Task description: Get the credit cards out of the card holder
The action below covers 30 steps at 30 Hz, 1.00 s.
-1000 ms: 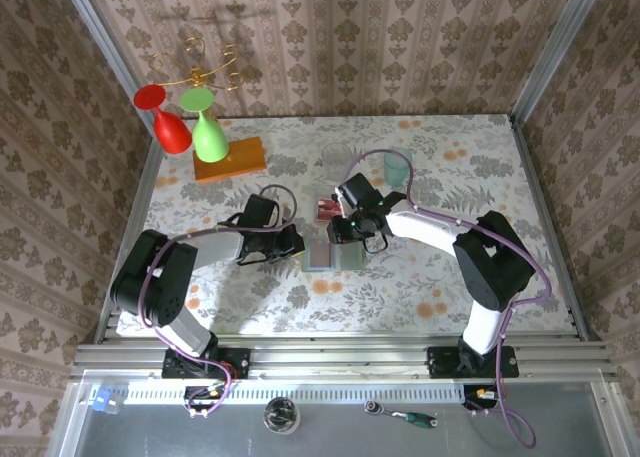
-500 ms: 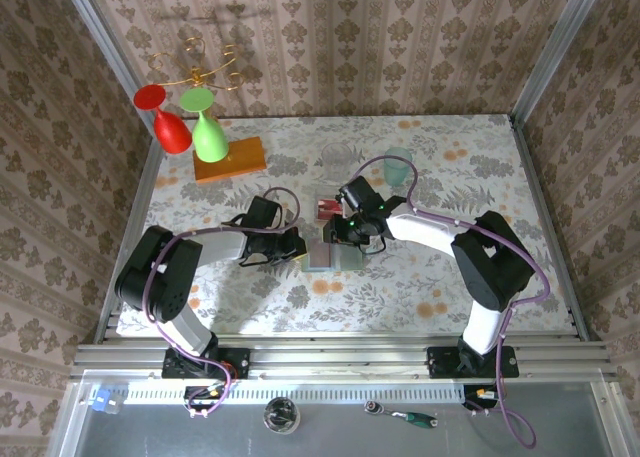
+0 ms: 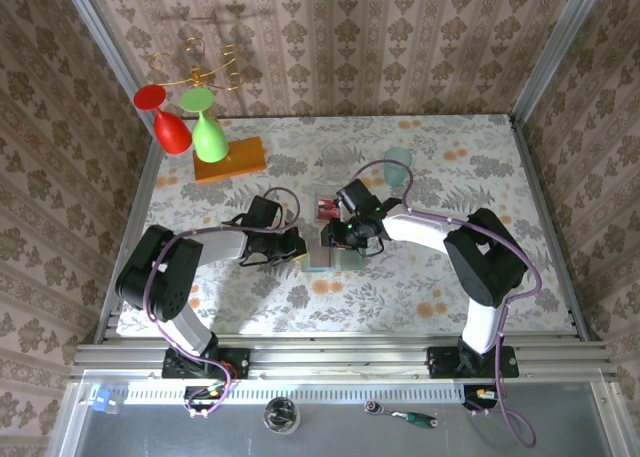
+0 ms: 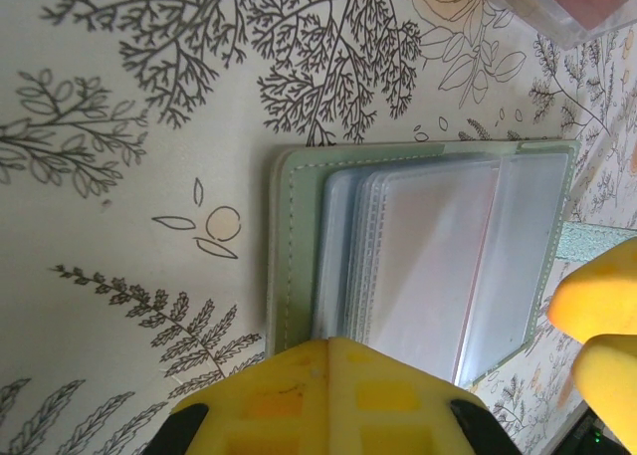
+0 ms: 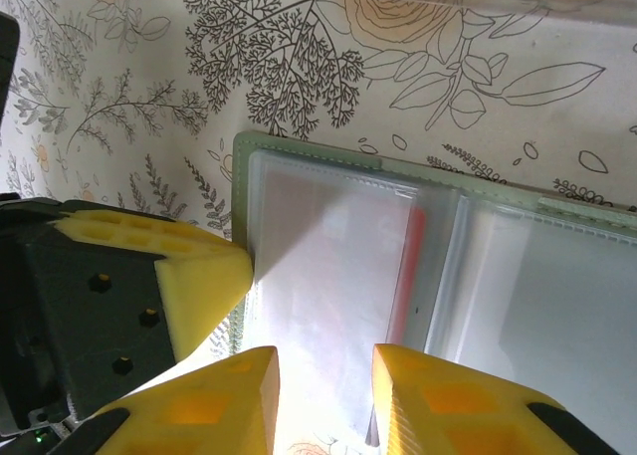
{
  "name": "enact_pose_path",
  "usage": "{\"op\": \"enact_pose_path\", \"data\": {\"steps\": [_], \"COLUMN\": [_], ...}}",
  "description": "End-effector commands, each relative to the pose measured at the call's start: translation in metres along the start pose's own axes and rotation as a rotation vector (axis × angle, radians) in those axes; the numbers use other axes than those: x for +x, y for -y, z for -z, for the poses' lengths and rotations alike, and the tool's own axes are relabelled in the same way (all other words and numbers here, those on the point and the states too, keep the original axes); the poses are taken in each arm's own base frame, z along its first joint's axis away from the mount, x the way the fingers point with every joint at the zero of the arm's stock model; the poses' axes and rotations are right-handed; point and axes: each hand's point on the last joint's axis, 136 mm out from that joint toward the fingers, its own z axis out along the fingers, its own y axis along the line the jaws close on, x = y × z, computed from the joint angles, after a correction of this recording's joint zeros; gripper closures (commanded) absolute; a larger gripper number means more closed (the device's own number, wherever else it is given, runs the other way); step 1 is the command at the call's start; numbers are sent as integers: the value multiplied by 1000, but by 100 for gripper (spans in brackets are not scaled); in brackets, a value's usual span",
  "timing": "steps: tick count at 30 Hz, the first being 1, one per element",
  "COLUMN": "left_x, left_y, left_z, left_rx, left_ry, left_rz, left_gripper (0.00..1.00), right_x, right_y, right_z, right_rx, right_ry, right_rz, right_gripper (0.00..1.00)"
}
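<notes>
The pale green card holder (image 3: 332, 258) lies open on the floral table, its clear sleeves facing up (image 4: 428, 256) (image 5: 518, 276). My left gripper (image 3: 297, 247) (image 4: 328, 343) is shut, and its joined tips press on the holder's left edge. My right gripper (image 3: 334, 239) (image 5: 323, 375) hangs open just over the left sleeve, with nothing between its fingers. The thin red edge of a credit card (image 5: 406, 276) shows inside the sleeve by the fold. Other red credit cards (image 3: 327, 210) lie just beyond the holder.
A teal cup (image 3: 398, 162) and a clear glass (image 3: 335, 160) stand behind the holder. An orange wooden block (image 3: 230, 159) carries a red glass (image 3: 170, 127) and a green glass (image 3: 208, 132) at the back left. Patterned walls close in three sides.
The right gripper has slid a little to the left over the holder and its jaws have widened slightly. The left gripper has shifted slightly right and stays shut.
</notes>
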Motion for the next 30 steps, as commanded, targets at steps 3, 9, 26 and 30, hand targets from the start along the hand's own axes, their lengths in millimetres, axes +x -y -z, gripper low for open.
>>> {"op": "enact_pose_path", "data": {"steps": [3, 9, 26, 30], "left_x": [1, 1, 1, 2], "left_y": [3, 3, 3, 2], "left_z": [-2, -2, -1, -1], "left_rx": [-2, -2, -3, -2], "left_ry": [-19, -18, -18, -20], "left_rz": [-12, -11, -10, -9], "left_gripper": [99, 99, 99, 99], "right_x": [2, 2, 1, 3], "right_y": [-9, -10, -11, -11], "right_z": [-6, -9, -18, -21], "right_rx": [-18, -23, -26, -31], "right_ry": [-28, -35, -54, -64], "right_rz": [-5, -2, -3, -4], "right_gripper": [68, 67, 68, 67]}}
